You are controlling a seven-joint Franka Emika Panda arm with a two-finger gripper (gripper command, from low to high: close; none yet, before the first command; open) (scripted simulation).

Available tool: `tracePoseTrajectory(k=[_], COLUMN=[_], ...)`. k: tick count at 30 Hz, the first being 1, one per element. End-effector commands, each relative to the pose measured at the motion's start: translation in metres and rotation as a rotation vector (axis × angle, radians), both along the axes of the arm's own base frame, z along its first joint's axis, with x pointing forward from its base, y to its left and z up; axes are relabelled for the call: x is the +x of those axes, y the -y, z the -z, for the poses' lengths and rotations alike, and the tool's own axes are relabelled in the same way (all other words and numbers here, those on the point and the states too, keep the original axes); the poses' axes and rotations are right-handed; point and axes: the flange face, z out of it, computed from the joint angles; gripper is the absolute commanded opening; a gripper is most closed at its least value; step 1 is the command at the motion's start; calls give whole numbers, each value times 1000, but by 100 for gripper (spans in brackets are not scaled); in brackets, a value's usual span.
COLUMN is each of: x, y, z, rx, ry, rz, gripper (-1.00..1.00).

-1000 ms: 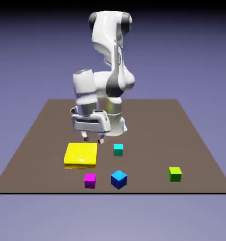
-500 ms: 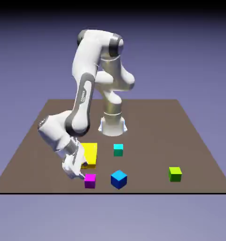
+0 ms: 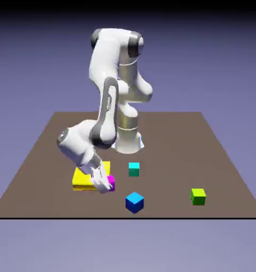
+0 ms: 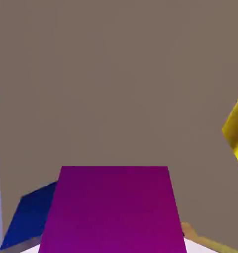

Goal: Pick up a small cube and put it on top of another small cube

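The magenta small cube (image 3: 111, 183) is off the table, with my gripper (image 3: 105, 185) shut on it, just in front of the flat yellow block (image 3: 86, 176). In the hand view the magenta cube (image 4: 113, 212) fills the bottom middle and hides my fingertips. Three other small cubes lie on the brown table (image 3: 215, 154): a blue one (image 3: 134, 202) near the front edge, a teal one (image 3: 133, 169) behind it, and a green one (image 3: 198, 196) toward the exterior view's right. The hand view also catches the blue cube (image 4: 29, 217) at lower left.
An edge of the yellow block (image 4: 237, 131) shows at the right of the hand view. The table's front edge (image 3: 128, 217) runs close in front of the blue cube, and the arm's base (image 3: 127, 141) stands at the back middle.
My gripper has shut on the magenta cube and raised it from its spot near the front edge, back toward the yellow block. The other cubes have not moved.
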Motion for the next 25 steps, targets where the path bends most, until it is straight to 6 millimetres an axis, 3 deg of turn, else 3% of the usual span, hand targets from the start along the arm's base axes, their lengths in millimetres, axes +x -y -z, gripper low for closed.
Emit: tracePoseTrajectory(k=[1, 7, 9, 11, 16, 17, 18, 19, 24, 25], x=[-10, -81, -107, -115, -141, -142, -142, -142, -116, -115], y=[-13, -77, -92, -96, -105, -105, -105, -105, -96, -96], z=[-4, -19, -22, -23, 37, 39, 39, 39, -21, -23], rx=[-2, -8, -13, -15, -15, -15, -15, -15, -15, -15], ry=[0, -1, -9, -12, -12, -12, -12, -12, -12, -12], rz=[-82, -571, -734, -786, -786, -786, -786, -786, -786, -786], gripper=[-100, -100, -100, -100, -100, -100, 100, 100, 100, 100])
